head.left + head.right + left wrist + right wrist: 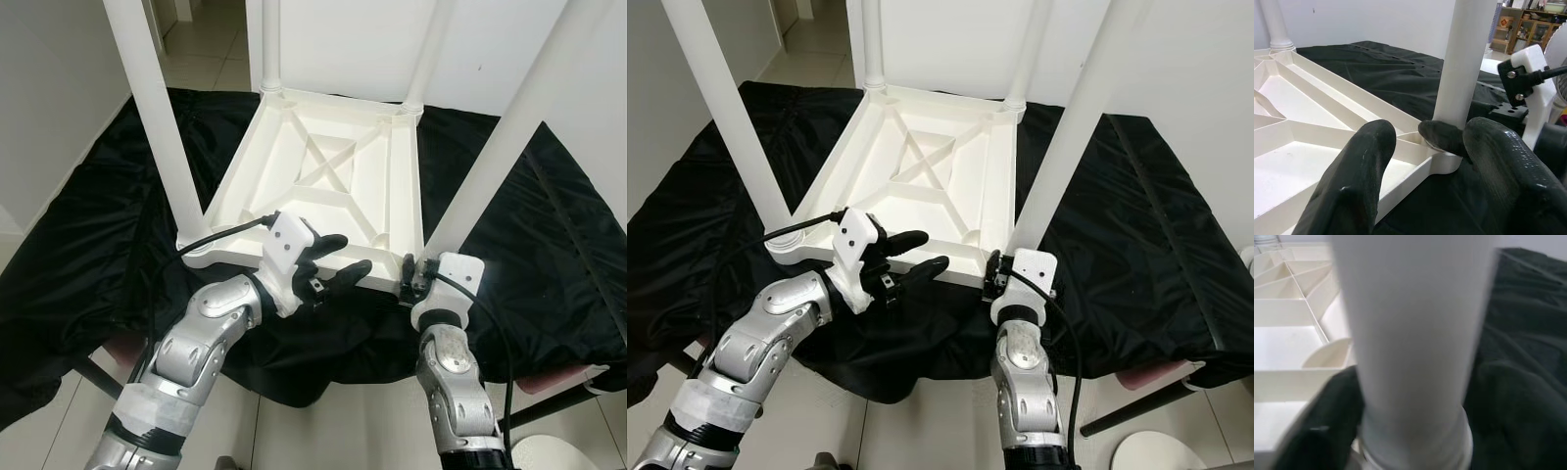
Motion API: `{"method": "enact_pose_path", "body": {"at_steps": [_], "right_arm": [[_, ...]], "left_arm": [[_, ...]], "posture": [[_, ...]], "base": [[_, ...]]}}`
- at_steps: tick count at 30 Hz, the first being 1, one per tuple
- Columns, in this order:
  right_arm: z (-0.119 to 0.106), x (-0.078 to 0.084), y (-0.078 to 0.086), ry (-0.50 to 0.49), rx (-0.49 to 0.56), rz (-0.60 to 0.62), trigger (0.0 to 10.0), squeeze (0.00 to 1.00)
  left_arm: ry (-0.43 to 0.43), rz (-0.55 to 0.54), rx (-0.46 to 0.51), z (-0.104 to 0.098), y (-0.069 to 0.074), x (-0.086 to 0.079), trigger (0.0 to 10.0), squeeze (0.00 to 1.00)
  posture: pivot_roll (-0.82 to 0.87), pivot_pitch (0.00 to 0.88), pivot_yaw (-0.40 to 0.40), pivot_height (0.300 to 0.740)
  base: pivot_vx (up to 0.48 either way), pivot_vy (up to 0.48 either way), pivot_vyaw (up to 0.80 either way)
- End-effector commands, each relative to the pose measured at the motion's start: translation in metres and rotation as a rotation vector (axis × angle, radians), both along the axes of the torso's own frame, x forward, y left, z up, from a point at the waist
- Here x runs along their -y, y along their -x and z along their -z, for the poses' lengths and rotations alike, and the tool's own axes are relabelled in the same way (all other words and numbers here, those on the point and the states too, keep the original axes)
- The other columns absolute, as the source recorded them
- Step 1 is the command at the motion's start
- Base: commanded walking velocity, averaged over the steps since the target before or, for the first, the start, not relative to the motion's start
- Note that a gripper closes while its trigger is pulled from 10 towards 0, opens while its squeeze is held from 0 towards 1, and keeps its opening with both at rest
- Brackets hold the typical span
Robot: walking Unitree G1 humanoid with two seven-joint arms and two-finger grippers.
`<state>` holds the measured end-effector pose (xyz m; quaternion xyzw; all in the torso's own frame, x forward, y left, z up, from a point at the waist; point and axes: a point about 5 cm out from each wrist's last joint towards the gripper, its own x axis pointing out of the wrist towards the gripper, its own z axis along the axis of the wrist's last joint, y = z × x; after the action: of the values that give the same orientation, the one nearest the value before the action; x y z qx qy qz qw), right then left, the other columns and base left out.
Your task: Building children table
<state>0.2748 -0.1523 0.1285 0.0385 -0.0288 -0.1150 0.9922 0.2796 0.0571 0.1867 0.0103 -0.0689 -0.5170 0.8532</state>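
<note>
the right gripper (409, 277) fingers clasp the upright table leg (509, 127) at its base, while the left gripper (338, 262) fingers hover open beside it.

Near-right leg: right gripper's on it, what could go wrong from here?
1. The right gripper grips the leg at its very base, and the leg stands tall and tilted; twisting may lever it crooked in its socket.
2. The tabletop lies on loose black cloth; the left gripper hovers open, pinning nothing, so the top may slide.
</note>
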Motion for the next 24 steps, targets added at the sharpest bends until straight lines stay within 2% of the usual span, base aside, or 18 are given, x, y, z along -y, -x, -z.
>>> {"method": "enact_pose_path", "body": {"at_steps": [1,5,6,7,8,9,11,14,18,19,24], "right_arm": [[0.002,-0.002,0.003,-0.039,-0.002,0.008,10.0,1.00],[0.000,0.000,0.005,-0.048,0.019,-0.028,10.0,1.00],[-0.002,0.002,0.006,-0.048,0.027,-0.081,10.0,0.66],[-0.002,0.002,0.006,-0.048,0.027,-0.081,10.0,0.66],[-0.005,0.007,0.007,-0.048,0.041,-0.153,10.0,0.00],[-0.005,0.007,0.007,-0.048,0.041,-0.153,10.0,0.00],[-0.011,0.014,0.007,-0.018,0.058,-0.328,10.0,0.00],[-0.015,0.019,0.005,0.036,0.054,-0.491,10.0,0.00],[-0.016,0.024,0.005,0.089,0.041,-0.583,10.0,0.00],[-0.015,0.031,0.004,0.134,0.019,-0.648,10.0,0.00],[-0.016,0.039,0.002,0.173,0.004,-0.716,10.0,0.00]], "left_arm": [[-0.005,0.027,0.004,0.000,0.002,0.003,10.0,0.00],[-0.008,0.026,0.006,0.000,0.002,0.003,10.0,0.00],[-0.010,0.026,0.006,0.001,0.002,0.004,10.0,0.00],[-0.010,0.026,0.006,0.001,0.002,0.004,10.0,0.00],[-0.011,0.026,0.007,0.001,0.002,0.004,10.0,0.00],[-0.011,0.026,0.007,0.001,0.002,0.004,10.0,0.00],[-0.011,0.025,0.008,0.001,0.001,0.004,10.0,0.00],[-0.011,0.024,0.008,0.001,0.001,0.004,10.0,0.00],[-0.016,0.019,0.013,0.001,0.000,0.003,10.0,0.00],[-0.014,0.010,0.017,-0.001,-0.001,0.002,10.0,0.00],[-0.012,0.003,0.018,-0.002,-0.003,0.000,10.0,0.00]], "posture": [[-0.04,0.067,-0.022,0.740],[-0.04,0.067,-0.022,0.740],[-0.05,0.064,-0.022,0.740],[-0.05,0.064,-0.022,0.740],[-0.05,0.064,-0.024,0.740],[-0.05,0.064,-0.024,0.740],[-0.05,0.063,-0.020,0.740],[-0.05,0.064,-0.020,0.740],[-0.04,0.063,-0.020,0.740],[-0.03,0.062,-0.019,0.740],[-0.04,0.064,-0.014,0.740]], "base": [[0.000,0.000,0.00],[0.000,0.000,0.00],[0.000,0.000,0.00],[0.000,0.000,0.00],[0.000,0.000,0.00],[0.000,0.000,0.00],[0.000,0.000,0.00],[0.000,0.000,0.00],[0.000,0.000,0.00],[0.000,0.000,0.00],[0.000,0.000,0.00]]}}
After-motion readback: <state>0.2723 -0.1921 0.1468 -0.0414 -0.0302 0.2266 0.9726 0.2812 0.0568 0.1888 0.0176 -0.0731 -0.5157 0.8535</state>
